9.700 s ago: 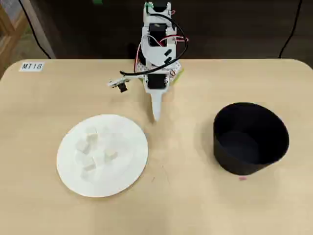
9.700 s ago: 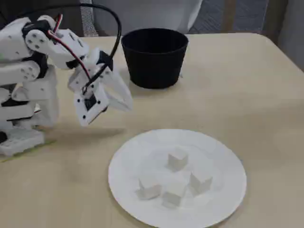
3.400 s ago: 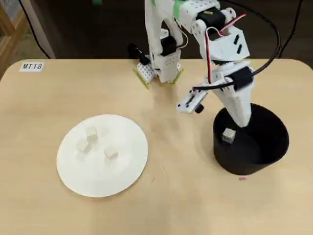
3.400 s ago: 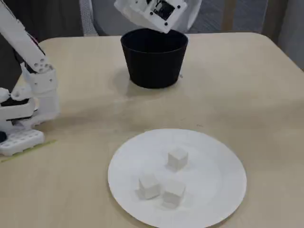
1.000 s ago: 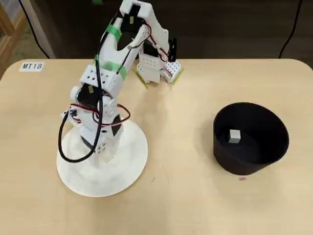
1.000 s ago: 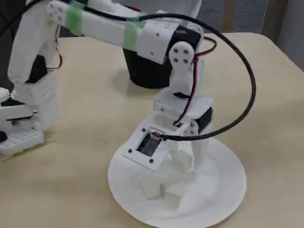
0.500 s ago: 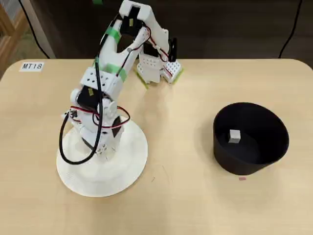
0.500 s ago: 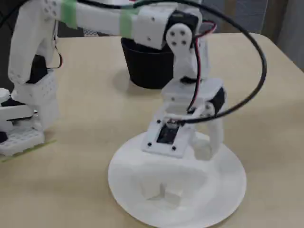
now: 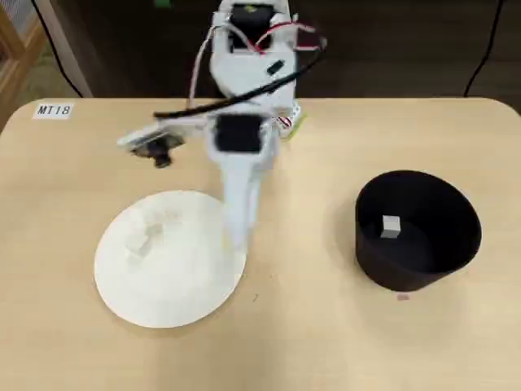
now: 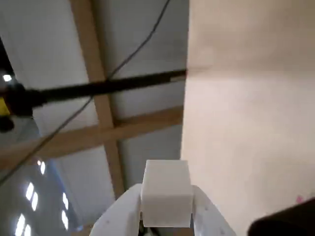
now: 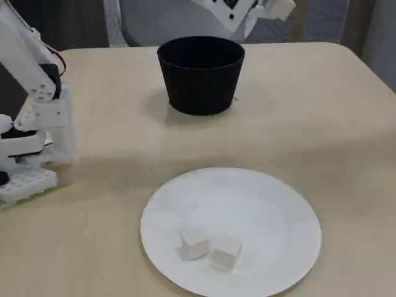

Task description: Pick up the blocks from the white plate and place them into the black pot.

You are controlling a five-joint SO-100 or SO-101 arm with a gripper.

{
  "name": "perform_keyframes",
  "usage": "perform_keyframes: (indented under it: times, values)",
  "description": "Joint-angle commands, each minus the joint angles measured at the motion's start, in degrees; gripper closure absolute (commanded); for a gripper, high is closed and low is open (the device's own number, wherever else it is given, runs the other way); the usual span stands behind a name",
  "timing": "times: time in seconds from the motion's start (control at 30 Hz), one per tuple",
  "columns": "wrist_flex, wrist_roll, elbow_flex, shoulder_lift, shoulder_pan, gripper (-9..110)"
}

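Note:
My gripper (image 10: 166, 199) is shut on one small white block (image 10: 166, 189), seen close up in the wrist view. In the fixed view the gripper (image 11: 267, 11) is high in the air at the top edge, just behind the black pot (image 11: 201, 74). From overhead, the raised gripper (image 9: 236, 238) hangs over the right edge of the white plate (image 9: 179, 293). Two blocks (image 11: 194, 242) (image 11: 226, 250) lie side by side on the plate (image 11: 247, 204). One block (image 9: 391, 226) rests inside the pot (image 9: 417, 261).
The arm's white base (image 11: 31, 154) stands at the left in the fixed view. A label reading MT18 (image 9: 54, 110) is stuck on the tan table's far left corner. A small pink speck (image 9: 403, 297) lies beside the pot.
The gripper has lifted off the plate with a block in it and swung up and towards the pot. Two blocks now show on the plate.

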Motion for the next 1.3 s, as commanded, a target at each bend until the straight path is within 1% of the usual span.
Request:
perform_keyframes:
  times: [0.0,0.17,0.3,0.47,0.67,0.73,1.0,1.23,1.27]
  values:
    - [0.97,-3.69,0.26,2.02,-10.55,104]
    - [1.93,-8.09,-0.35,-3.96,-21.88,104]
    - [3.16,-9.67,-2.37,-9.58,-26.02,104]
    - [10.11,-11.95,-11.07,-18.28,-28.39,104]
    - [25.84,-15.38,-32.43,-33.84,-29.97,104]
    - [29.36,-15.73,-36.65,-36.74,-29.97,104]
    - [35.86,-15.21,-37.53,-37.88,-28.12,104]
    - [42.54,-15.47,-37.53,-39.37,-28.92,104]
    - [42.89,-15.47,-37.53,-39.55,-29.00,102]
